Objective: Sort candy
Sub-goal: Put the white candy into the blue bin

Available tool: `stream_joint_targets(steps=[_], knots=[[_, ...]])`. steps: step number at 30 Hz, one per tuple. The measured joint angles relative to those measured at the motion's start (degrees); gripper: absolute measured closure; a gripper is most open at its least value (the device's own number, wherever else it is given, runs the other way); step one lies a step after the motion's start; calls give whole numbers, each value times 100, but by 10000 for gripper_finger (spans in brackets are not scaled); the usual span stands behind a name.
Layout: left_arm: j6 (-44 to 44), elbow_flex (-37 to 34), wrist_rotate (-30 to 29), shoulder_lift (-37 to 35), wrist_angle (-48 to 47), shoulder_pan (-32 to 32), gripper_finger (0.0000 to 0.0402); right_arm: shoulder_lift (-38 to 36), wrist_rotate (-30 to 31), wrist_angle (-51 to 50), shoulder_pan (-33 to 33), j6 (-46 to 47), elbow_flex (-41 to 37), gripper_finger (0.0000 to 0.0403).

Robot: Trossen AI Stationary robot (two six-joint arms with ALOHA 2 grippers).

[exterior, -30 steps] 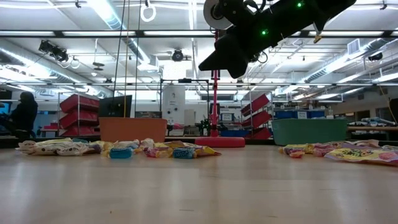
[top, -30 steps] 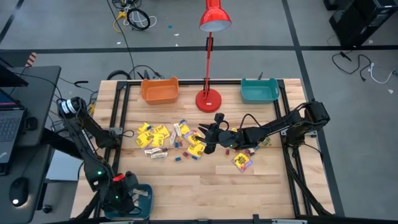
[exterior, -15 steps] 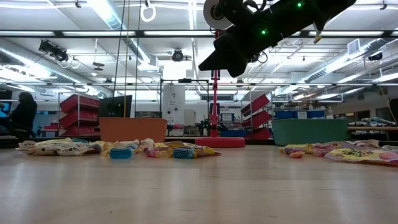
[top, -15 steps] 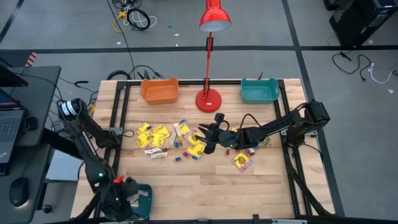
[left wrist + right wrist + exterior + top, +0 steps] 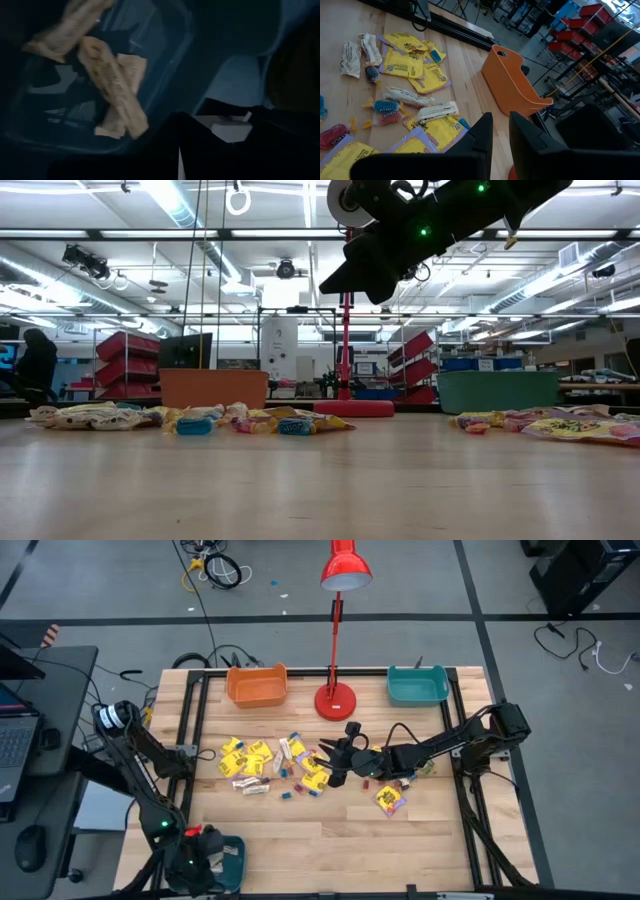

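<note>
The tabletop (image 5: pixel 330 830) is pale, planked wood inside a black metal frame. Scattered over its middle is the candy (image 5: pixel 262 765): flat, crinkly yellow square packets with dark print, slim beige bars in matte wrappers, and tiny glossy red and blue twists. One more yellow packet (image 5: pixel 390 800) lies apart toward the right edge. At the far edge stand a smooth orange plastic bin (image 5: pixel 256 686) and a teal bin (image 5: pixel 417 686), with a red lamp base (image 5: pixel 336 701) between them.

The right gripper (image 5: pixel 335 765) hangs above the right end of the pile, off the wood, its two dark fingers close together with a narrow gap and nothing between them; the sweets lie below and just beyond its tips.

The left gripper (image 5: pixel 205 858) is clenched empty at the near left corner, over a dark teal tray (image 5: pixel 165 60) where beige bars (image 5: pixel 117 95) lie beside its tips.
</note>
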Motion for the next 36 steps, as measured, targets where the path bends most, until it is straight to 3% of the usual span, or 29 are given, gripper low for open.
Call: stream_joint_targets(steps=[19, 26, 36], knots=[[-5, 0, 128, 155, -294, -1, 401, 2, 0, -4, -4, 2, 0, 353], [35, 2, 381, 581, -107, -2, 401, 1, 0, -2, -6, -28, 0, 353], [76, 2, 777, 542, -459, -43, 401, 2, 0, -2, -24, -2, -2, 353]])
